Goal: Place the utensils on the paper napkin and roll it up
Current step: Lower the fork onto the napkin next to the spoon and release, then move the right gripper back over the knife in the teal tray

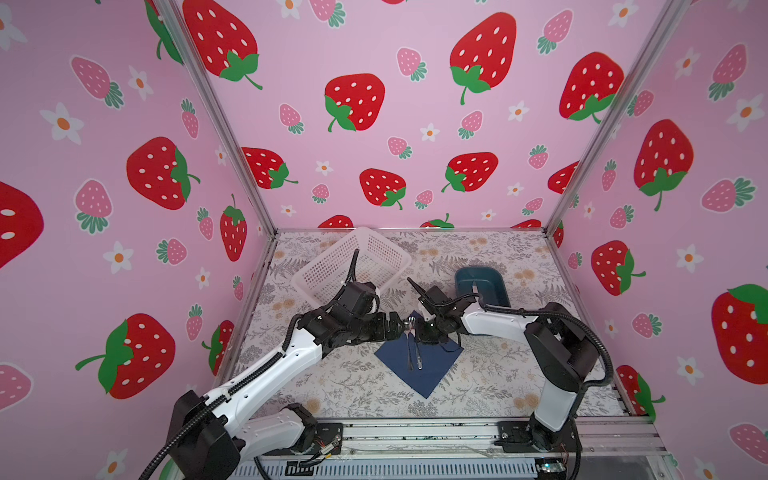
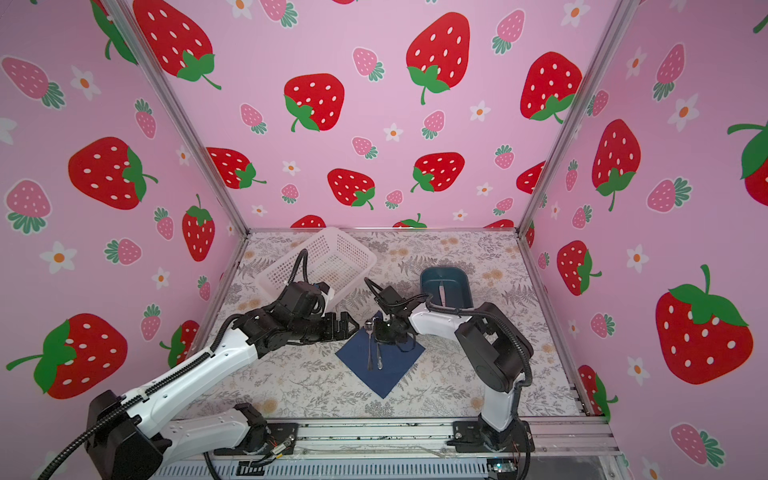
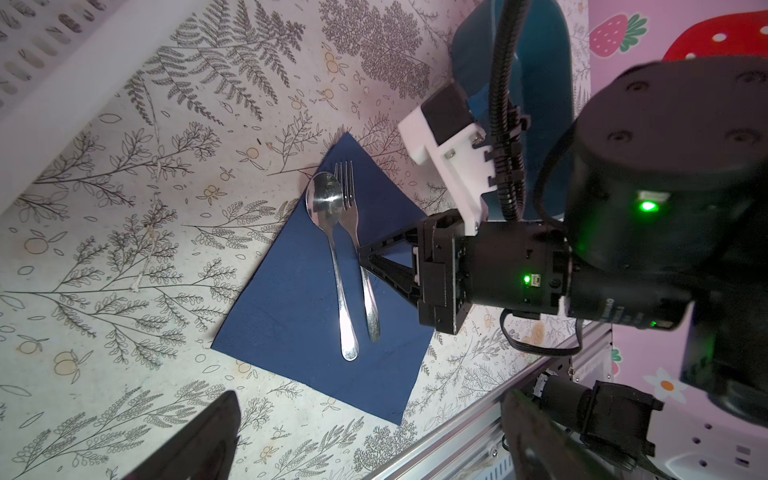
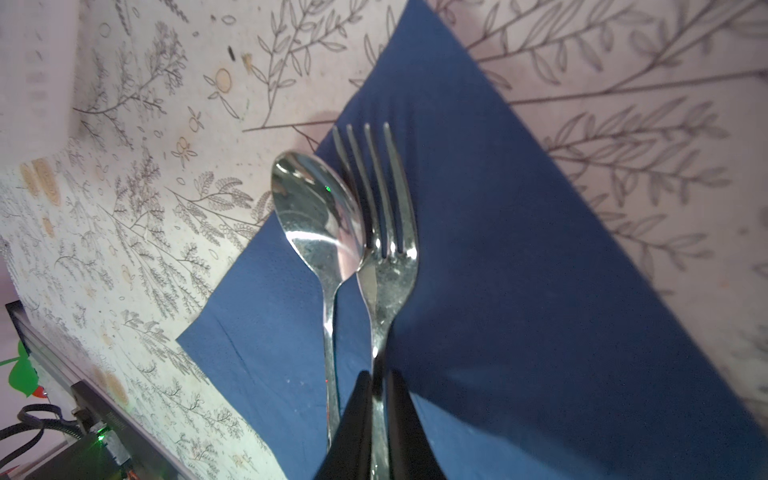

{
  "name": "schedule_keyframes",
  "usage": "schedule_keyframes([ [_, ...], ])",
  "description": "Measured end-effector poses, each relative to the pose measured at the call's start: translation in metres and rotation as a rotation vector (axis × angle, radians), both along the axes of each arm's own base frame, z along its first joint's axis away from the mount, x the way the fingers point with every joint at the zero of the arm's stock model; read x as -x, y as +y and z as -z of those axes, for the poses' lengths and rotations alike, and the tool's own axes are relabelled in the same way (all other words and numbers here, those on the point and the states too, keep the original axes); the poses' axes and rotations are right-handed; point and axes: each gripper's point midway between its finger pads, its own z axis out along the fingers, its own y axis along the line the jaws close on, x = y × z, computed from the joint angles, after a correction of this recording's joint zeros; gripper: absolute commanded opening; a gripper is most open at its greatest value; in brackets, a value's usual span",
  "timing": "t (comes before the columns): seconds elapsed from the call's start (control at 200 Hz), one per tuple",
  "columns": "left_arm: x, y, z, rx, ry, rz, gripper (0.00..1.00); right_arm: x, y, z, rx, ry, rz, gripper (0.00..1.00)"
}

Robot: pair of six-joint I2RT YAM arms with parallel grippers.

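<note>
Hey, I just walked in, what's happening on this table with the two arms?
The right gripper is shut on the fork at its handle. The fork is down on the paper napkin, its head against the spoon lying there. The left gripper hangs open beside the napkin, holding nothing. No knife is on the napkin; a slim piece shows in the teal tray.

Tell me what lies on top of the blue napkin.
Spoon and fork lie side by side, the right gripper shut on the fork's handle. The napkin under that gripper is hidden.
</note>
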Motion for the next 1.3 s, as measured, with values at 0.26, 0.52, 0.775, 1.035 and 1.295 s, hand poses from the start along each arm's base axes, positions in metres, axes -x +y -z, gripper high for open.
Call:
schedule_keyframes([
  [0.26,0.0,0.0,0.002,-0.003,0.005,0.0,0.99,0.007,-0.007,0.0,-0.003,0.017,0.023,0.12],
  [0.52,0.0,-0.002,0.005,-0.007,0.019,0.004,0.99,0.004,0.0,-0.018,-0.055,-0.014,0.014,0.18],
  [0.775,0.001,-0.003,0.006,-0.001,0.027,0.012,0.99,-0.009,-0.007,-0.037,-0.06,-0.085,0.05,0.18],
  [1.035,0.002,-0.012,0.012,0.021,0.057,0.043,0.99,-0.054,-0.056,-0.109,-0.095,-0.321,0.224,0.23],
  [1.295,-0.001,-0.032,0.016,0.042,0.094,0.112,0.99,-0.101,-0.16,-0.1,0.043,-0.359,0.416,0.3],
])
